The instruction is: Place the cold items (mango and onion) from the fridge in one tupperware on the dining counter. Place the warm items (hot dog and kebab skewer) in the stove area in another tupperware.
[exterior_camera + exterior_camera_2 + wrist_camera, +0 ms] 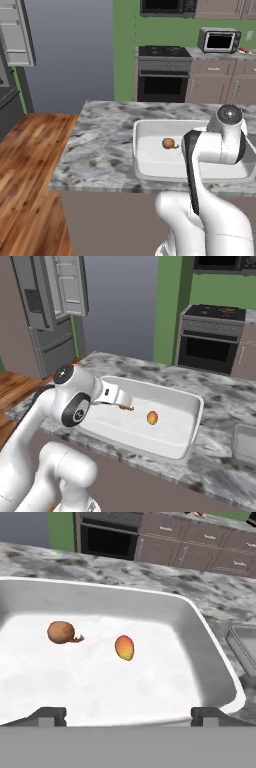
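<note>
The mango (124, 647) and the onion (62, 632) are both lying inside the large tupperware (210, 647), so the cold part looks finished. The gripper (128, 716) is standing fully open and is holding nothing. In my judgement, the next move is calling for driving to the stove (164, 52) for the warm items.

Tupperware (210, 642) walls ring onion (61, 632) & mango (124, 647); top open.

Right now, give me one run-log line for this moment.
gripper: open, empty, above tupperware | onion, mango: inside, apart | second tupperware: right of first
</note>
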